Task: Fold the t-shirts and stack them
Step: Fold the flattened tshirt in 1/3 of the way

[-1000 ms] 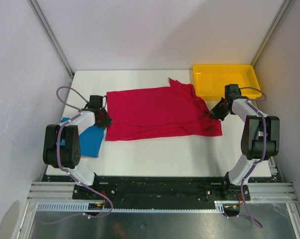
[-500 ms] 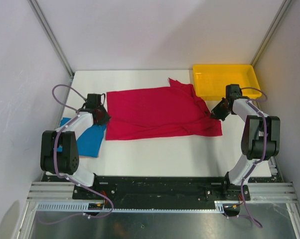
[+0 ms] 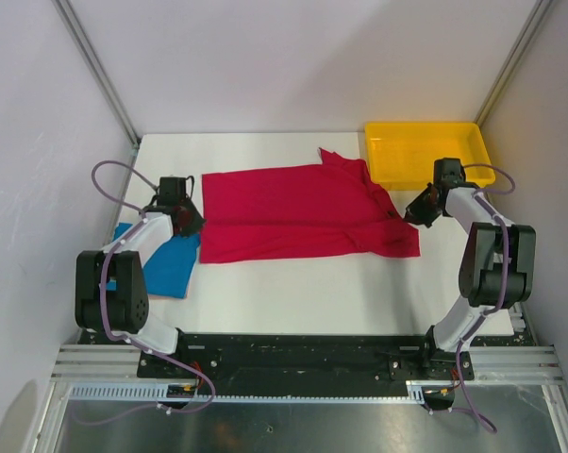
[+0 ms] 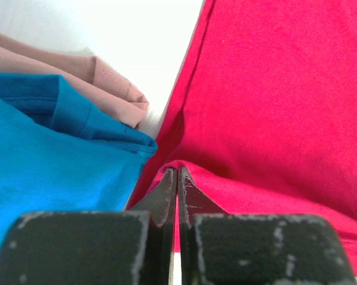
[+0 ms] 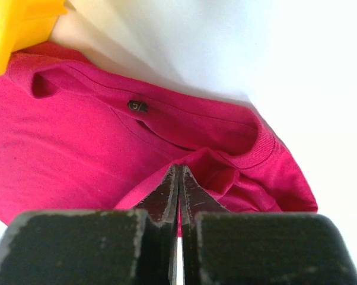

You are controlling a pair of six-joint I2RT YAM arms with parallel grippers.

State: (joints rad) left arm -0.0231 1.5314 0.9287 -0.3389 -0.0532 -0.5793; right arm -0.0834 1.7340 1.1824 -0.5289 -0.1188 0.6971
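Table: white top [image 3: 293,283] inside pale walls; a yellow tray [image 3: 426,151] sits at the far right corner.
Red shirt: spread flat across the middle [image 3: 293,212], long side running left to right, collar end toward the right, a sleeve poking out on the far side.
Blue shirt: folded rectangle [image 3: 166,264] at the near left, just beside the red shirt's left edge; the left wrist view shows a pinkish cloth [image 4: 107,83] tucked against it.
Left gripper: [image 3: 185,219] at the red shirt's left edge, fingers pressed together on a pinched ridge of red fabric [image 4: 178,172].
Right gripper: [image 3: 418,212] at the collar end, fingers closed on a raised fold of red cloth just near the neckband [image 5: 249,148].
Handling: the cloth looks light, soft and limp; it should sag and crease between grips, so holding both ends and keeping it taut seems wise.
Grip spots: hems and edges, as now, probably suit best.
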